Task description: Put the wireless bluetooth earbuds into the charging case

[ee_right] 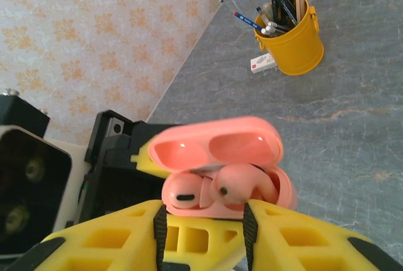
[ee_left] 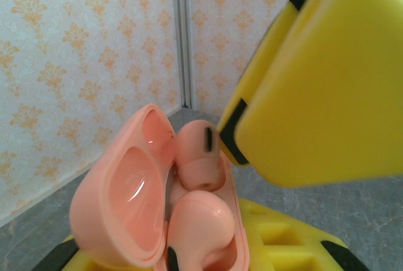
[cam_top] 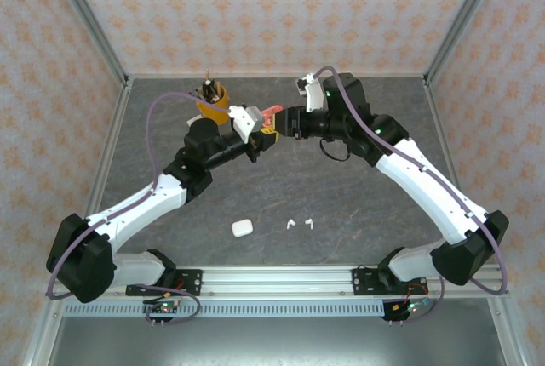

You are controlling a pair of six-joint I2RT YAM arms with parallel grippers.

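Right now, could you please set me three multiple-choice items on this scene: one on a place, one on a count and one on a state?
1. Where do the white earbuds lie?
A. in the pen cup
B. on the table, right of the white case
C. inside the pink case

2. How many earbuds sit in the pink case?
A. none
B. one
C. two

3. Is the pink case
A. open
B. shut
C. in two pieces

Key:
1 B: the top view shows both on the bare surface beside the white case.
2 C: two pink buds show inside it in the right wrist view.
3 A: both wrist views show it hinged up with the inside on show.
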